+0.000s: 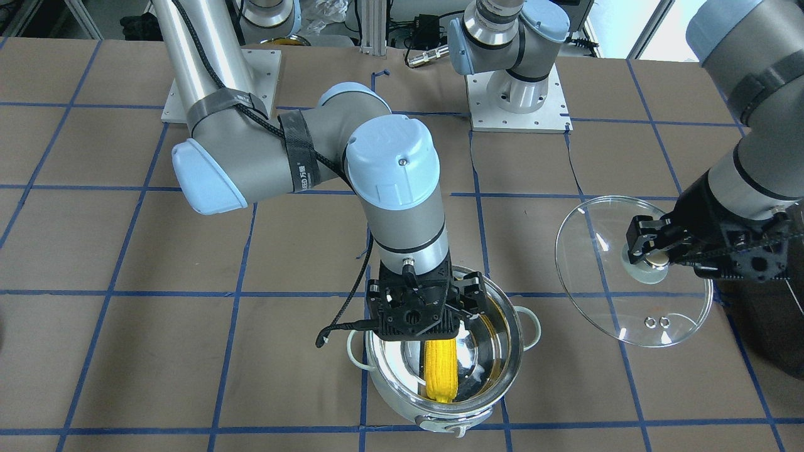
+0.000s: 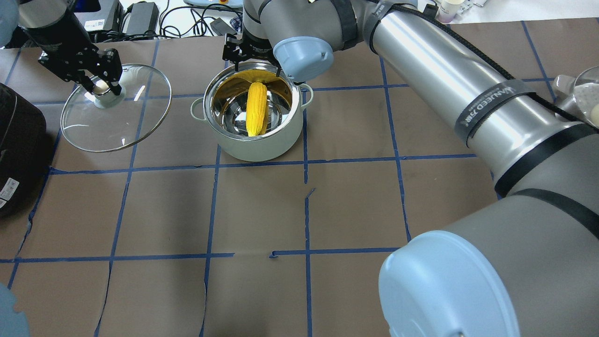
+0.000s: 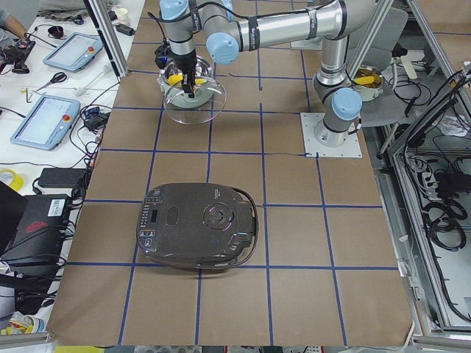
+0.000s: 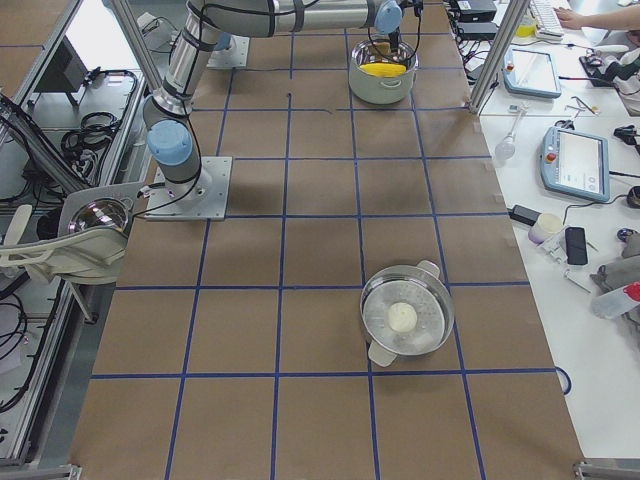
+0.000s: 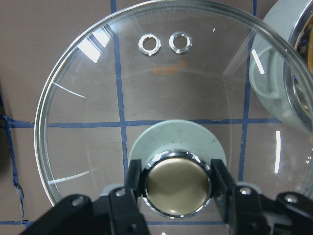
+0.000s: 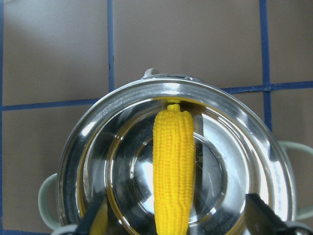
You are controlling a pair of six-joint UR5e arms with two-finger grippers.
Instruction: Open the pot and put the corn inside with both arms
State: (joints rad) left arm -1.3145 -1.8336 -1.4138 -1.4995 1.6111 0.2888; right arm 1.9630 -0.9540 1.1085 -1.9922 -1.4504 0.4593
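Note:
The mint-green steel pot (image 2: 262,150) stands open on the table, also seen in the front view (image 1: 515,326). The yellow corn (image 2: 256,110) lies inside it, tip leaning on the wall (image 6: 173,166). My right gripper (image 6: 178,218) hovers over the pot's rim, jaws wide apart on either side of the cob and not touching it. My left gripper (image 5: 178,183) is shut on the brass knob (image 5: 177,185) of the glass lid (image 5: 98,122). It holds the lid (image 2: 126,121) about level, off to the pot's side and clear of it.
A large black appliance (image 2: 18,140) sits at the table's left end, just beyond the lid. A second steel pot holding a white ball (image 4: 405,320) stands far off at the right end. Blue tape lines cross the brown table cover.

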